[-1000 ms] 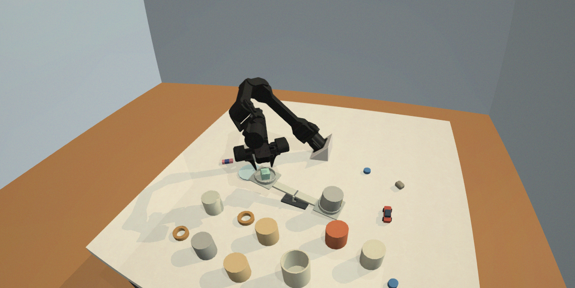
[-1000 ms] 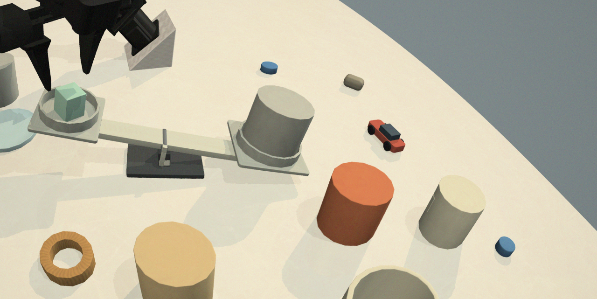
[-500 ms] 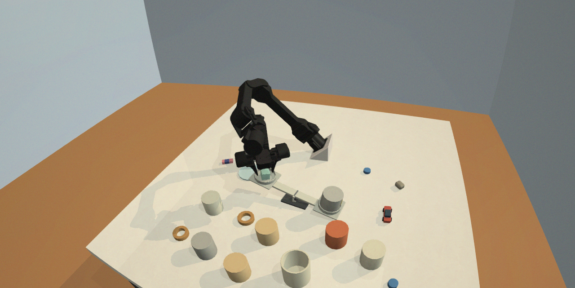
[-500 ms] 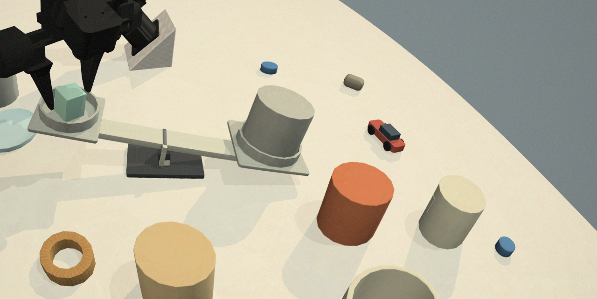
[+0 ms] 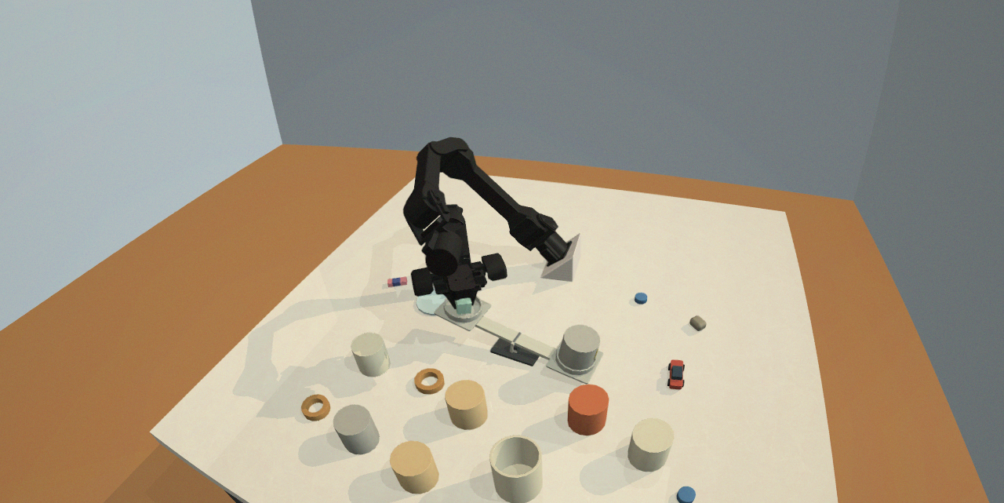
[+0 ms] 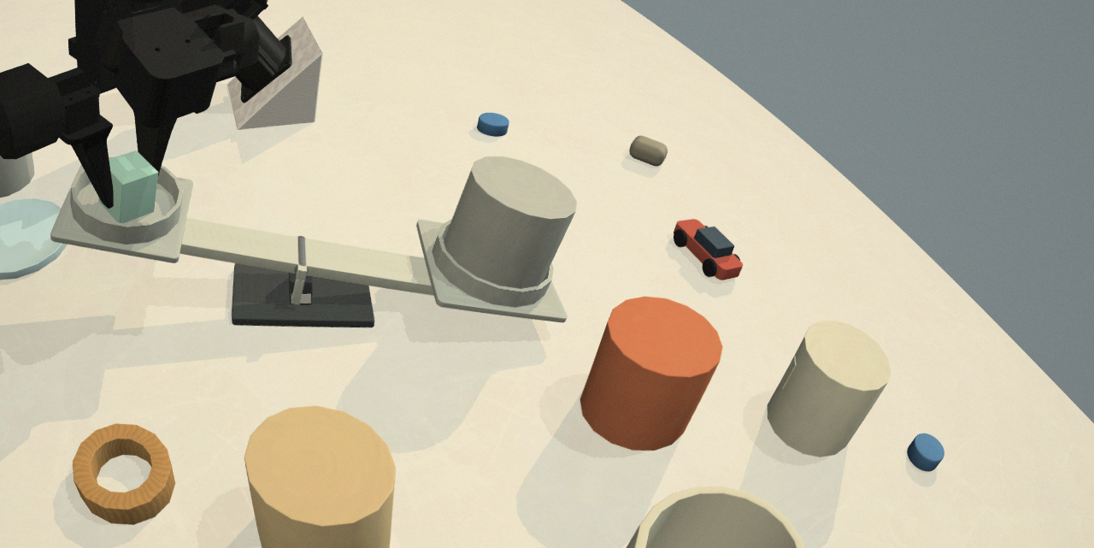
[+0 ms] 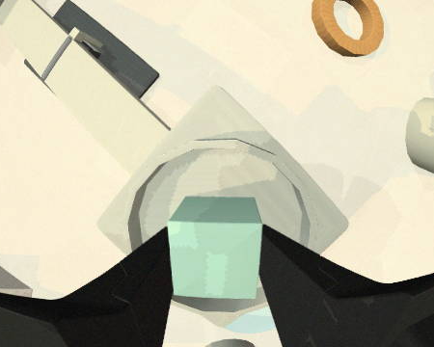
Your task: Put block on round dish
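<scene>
The green block [image 5: 463,306] [image 6: 133,196] [image 7: 216,260] stands within the ringed pan at the raised end of the balance [image 5: 536,346] [image 6: 367,265] [image 7: 92,101]. My gripper [image 5: 463,302] [image 6: 134,185] [image 7: 215,235] points down and is shut on the block, one finger against each side. The grey cup [image 5: 579,348] [image 6: 510,226] stands tilted on the low end. A second grey cup [image 6: 14,173] stands on the table beyond the dish, partly out of frame and hidden by the arm in the top view. The pale blue round dish [image 5: 429,304] [image 6: 22,242] [image 7: 253,322] lies beside the raised pan, with nothing seen on it.
A cream cup [image 5: 369,355], wooden ring [image 5: 420,388] [image 6: 124,510] [image 7: 323,29], tan cup [image 5: 466,407] [image 6: 320,468] and red cup [image 5: 588,411] [image 6: 649,376] stand in front of the balance. A pink and blue piece [image 5: 397,281] lies behind the dish. A toy car [image 5: 675,373] [image 6: 707,247] lies right.
</scene>
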`<state>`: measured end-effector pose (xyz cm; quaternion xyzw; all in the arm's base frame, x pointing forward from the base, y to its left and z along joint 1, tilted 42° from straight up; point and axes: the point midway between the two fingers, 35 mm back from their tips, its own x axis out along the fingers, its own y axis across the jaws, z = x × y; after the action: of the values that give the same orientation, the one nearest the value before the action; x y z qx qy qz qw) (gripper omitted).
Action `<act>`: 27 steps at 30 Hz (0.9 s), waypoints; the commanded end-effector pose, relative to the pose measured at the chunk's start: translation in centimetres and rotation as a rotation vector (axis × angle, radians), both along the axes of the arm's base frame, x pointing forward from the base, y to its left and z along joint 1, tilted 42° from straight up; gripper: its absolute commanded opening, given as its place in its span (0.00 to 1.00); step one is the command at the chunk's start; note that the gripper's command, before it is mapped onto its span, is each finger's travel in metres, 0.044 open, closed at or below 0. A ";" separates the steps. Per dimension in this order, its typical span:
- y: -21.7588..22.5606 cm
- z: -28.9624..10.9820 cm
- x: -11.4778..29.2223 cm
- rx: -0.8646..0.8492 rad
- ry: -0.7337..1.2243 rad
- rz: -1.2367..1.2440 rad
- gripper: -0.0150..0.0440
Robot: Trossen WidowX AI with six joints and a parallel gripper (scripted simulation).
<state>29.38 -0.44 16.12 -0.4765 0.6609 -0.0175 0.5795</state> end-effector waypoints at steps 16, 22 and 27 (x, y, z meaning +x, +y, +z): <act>5.3 6.2 -1.4 0.056 -0.101 0.125 0.25; 5.4 7.0 -1.8 0.064 -0.111 0.137 0.25; 2.3 7.1 -2.0 0.053 -0.091 0.113 0.25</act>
<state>27.64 3.33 23.12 -0.4982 0.6007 0.0133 0.6251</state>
